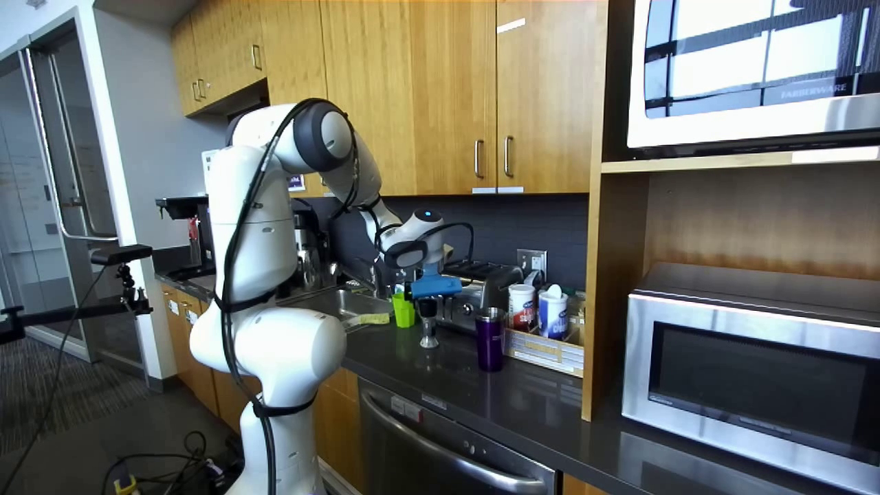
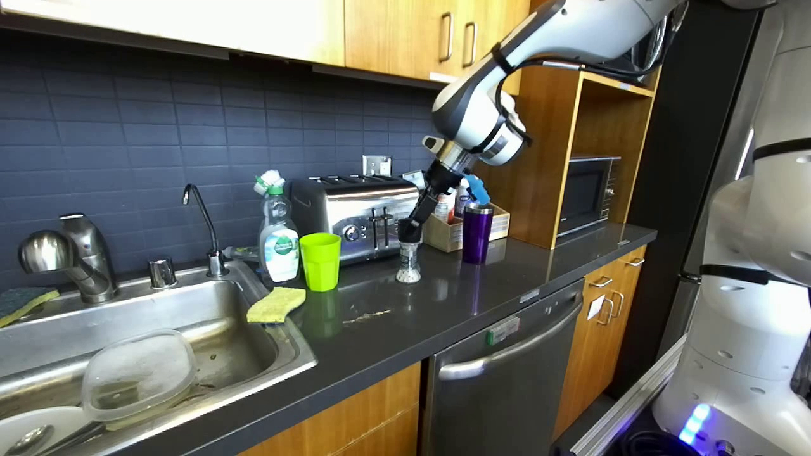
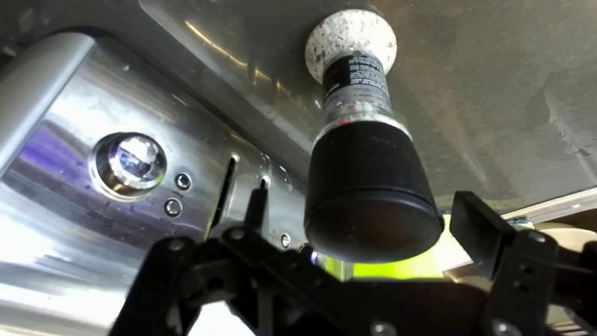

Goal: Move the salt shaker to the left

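Observation:
The salt shaker is a clear glass grinder with a black cap and pale contents. It stands upright on the dark counter in both exterior views. In the wrist view the shaker shows with its cap toward the camera and its base away. My gripper is open, with one finger on each side of the cap. A gap shows between each finger and the cap. In both exterior views the gripper comes down at a slant over the shaker's top, and its fingers blend with the black cap.
A steel toaster stands close behind the shaker. A green cup, a yellow sponge and the sink are on one side. A purple tumbler and a wooden box with canisters are on the other.

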